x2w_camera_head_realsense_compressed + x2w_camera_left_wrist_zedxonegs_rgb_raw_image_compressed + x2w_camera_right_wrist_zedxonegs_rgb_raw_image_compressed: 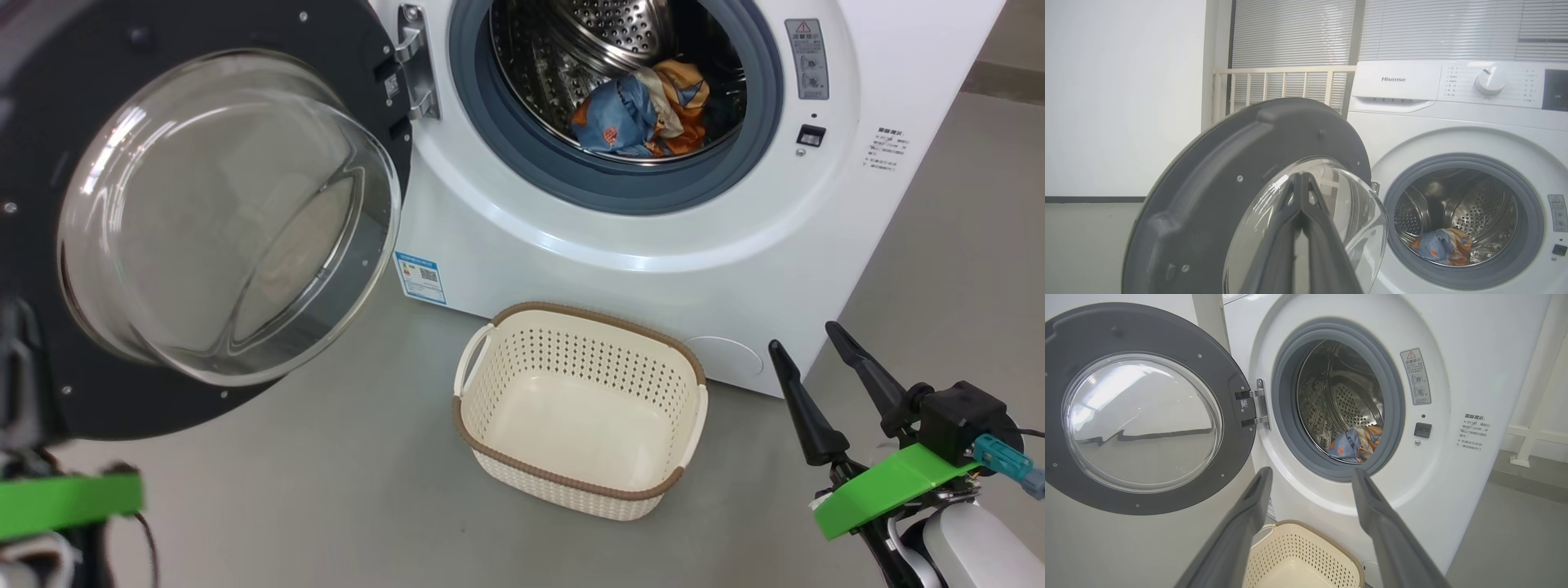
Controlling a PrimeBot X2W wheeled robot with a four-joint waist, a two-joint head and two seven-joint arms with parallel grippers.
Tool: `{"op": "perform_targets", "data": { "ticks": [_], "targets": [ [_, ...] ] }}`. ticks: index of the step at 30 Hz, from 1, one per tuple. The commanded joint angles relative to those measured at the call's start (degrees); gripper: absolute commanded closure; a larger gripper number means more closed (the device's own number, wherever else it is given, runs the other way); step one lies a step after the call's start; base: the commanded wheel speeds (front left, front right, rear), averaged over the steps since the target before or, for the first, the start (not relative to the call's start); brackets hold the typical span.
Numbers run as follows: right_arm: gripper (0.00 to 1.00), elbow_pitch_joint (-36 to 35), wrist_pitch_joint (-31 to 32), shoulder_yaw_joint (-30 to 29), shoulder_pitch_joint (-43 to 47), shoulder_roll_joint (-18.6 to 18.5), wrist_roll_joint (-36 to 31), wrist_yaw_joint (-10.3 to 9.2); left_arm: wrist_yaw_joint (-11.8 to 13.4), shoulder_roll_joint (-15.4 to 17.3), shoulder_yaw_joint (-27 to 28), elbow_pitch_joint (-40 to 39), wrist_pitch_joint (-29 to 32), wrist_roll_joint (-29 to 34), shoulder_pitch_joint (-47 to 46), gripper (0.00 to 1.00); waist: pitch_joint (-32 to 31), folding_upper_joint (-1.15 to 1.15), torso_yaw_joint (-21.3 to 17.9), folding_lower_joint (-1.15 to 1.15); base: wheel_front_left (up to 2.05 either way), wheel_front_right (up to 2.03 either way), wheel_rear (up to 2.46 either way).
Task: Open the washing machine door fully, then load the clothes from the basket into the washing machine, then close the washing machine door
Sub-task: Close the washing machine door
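Grey floor runs up to a white washing machine (653, 269) that stands against slatted blinds and a pale wall. Its door (220, 212) hangs wide open on the hinge at the left of the drum opening. The inner face and bulging glass bowl are turned out into the room, toward the robot. Being round, the door has no long axis of its own, and the line that matters is the upright hinge it swings on.

The clothes (637, 114) lie in a blue and orange heap at the bottom of the steel drum, inside the grey gasket. The basket (571, 498) sits on the floor just before the machine, below the opening. It is upright, mouth up and bare inside, with its long side running roughly across the machine's front.

Loading therefore looks done, and the step in hand is closing the door. The left jaws are pressed together on nothing, their tips pointing at the glass bowl in the left wrist view. Whether they touch it I cannot tell. The right jaws are spread wide and hold nothing, low at the right near the basket.

The next move probably calls for a push on the door's outer edge, far from the hinge, carried round until the latch catches.
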Motion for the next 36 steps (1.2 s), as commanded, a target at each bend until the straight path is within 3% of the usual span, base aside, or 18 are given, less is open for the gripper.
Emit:
{"op": "perform_targets", "data": {
  "ticks": [1, 5, 10, 15, 20, 28, 36],
  "targets": [
    [0.00, -1.3, -0.5, 0.7, 0.1, -1.1, 0.2, 0.25, -0.2, 2.4, 2.7, -2.2, 0.4, -0.7, -3.3, 1.00, 0.3, 0.00, -0.2, 0.00, 0.00, 0.00, 0.00],
    [0.00, -1.4, -0.5, 1.2, -0.6, -2.1, 0.1, 0.25, -1.3, 4.6, 7.4, -3.0, 2.0, -6.8, -8.8, 1.00, 1.6, 0.00, -0.9, 0.00, 0.00, 0.00, 0.00],
    [0.00, -1.5, -0.5, 2.3, -1.9, -3.5, 0.2, 0.25, -3.0, 6.3, 14.7, 2.4, 2.2, -16.9, -15.6, 1.00, 3.7, 0.00, -2.4, 0.00, 0.00, 0.00, 0.00],
    [0.00, -1.4, -0.5, 3.1, -3.0, -5.0, 0.3, 0.25, -4.2, 8.5, 22.9, 13.7, 4.6, -29.6, -22.5, 1.00, 5.6, 0.00, -4.0, 0.00, 0.00, 0.00, 0.00],
    [0.00, -1.5, -0.5, 3.9, -4.2, -6.3, 0.5, 0.25, -4.6, 12.4, 29.3, 27.7, 8.4, -38.5, -27.5, 1.00, 7.1, 0.00, -6.0, 0.00, 0.00, 0.00, 0.00],
    [0.00, -1.7, -0.5, 4.6, -5.2, -8.4, 0.6, 0.25, -3.0, 18.5, 34.4, 45.3, 13.0, -44.1, -31.6, 1.00, 9.4, 0.00, -8.5, 0.00, 0.00, 0.00, 0.00],
    [0.00, -1.9, -0.5, 4.4, -5.3, -8.9, 0.8, 0.25, -2.2, 22.3, 33.1, 54.1, 18.6, -44.3, -33.2, 1.00, 10.0, 0.00, -9.8, 0.00, 0.00, 0.00, 0.00]
  ]
}}
